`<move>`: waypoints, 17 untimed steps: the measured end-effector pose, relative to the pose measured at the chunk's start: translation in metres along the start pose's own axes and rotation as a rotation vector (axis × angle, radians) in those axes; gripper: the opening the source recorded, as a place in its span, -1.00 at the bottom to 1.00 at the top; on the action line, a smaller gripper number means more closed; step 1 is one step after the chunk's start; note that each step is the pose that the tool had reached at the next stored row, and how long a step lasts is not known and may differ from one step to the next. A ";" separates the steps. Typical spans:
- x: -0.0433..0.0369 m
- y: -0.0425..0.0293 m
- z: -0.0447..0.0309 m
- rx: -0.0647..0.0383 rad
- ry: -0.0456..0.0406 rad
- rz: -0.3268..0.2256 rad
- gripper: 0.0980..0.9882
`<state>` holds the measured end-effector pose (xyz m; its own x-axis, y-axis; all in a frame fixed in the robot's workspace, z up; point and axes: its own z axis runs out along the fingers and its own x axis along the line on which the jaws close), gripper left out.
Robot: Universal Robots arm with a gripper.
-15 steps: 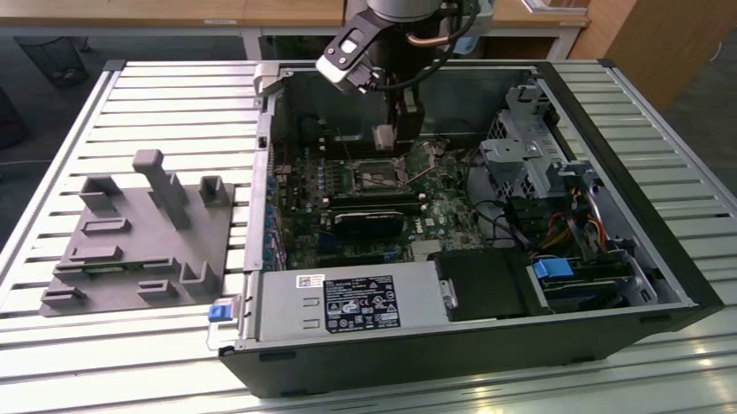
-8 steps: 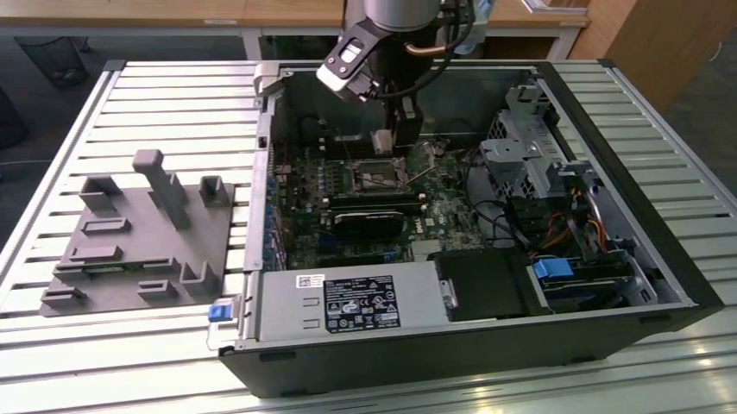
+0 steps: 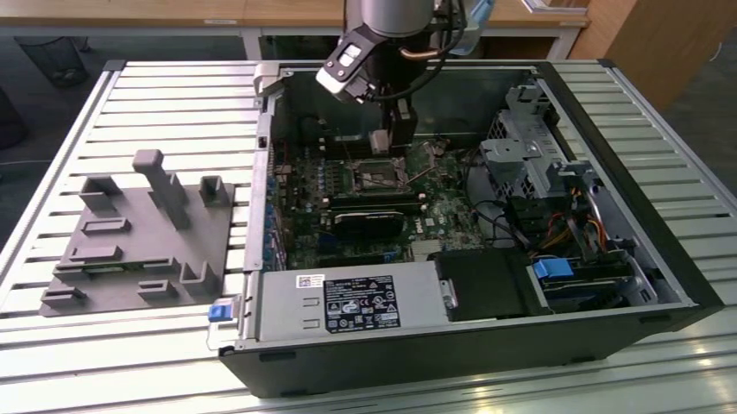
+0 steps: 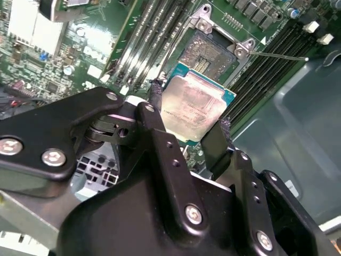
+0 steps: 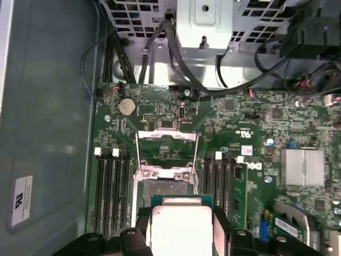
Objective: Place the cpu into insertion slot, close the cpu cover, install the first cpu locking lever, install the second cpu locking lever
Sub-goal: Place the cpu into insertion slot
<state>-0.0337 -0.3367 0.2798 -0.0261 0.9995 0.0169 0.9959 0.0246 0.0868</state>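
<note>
Two black fingers [image 4: 216, 144] clamp one cpu [image 4: 194, 109] between them by opposite edges, with its silvery top facing the camera in both wrist views. The cpu hangs above the green board and close to the single insertion slot [image 4: 213, 50] but is not seated in it; the slot's dark centre lies bare. In the first wrist view the one cpu cover [image 5: 168, 136] stands swung open on the far side of the slot from the chip. Long black memory slots [image 5: 114, 186] run along both sides. Two thin metal levers jut out beside the slot.

In the exterior view the arm reaches down into one open computer case [image 3: 662, 259] lying on the slatted desk [image 3: 150, 86]. One grey fixture [image 3: 138, 233] sits to the exterior view's left, well apart.
</note>
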 end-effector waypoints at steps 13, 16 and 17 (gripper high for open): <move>0.0034 -0.0027 0.0187 0.000 -0.0012 -0.001 0.00; 0.0049 -0.0033 0.0241 0.000 -0.0044 -0.001 0.00; 0.0056 -0.0035 0.0259 0.000 -0.0054 -0.001 0.00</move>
<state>-0.0351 -0.3308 0.2538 -0.0271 0.9996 0.0114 0.9959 0.0260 0.0865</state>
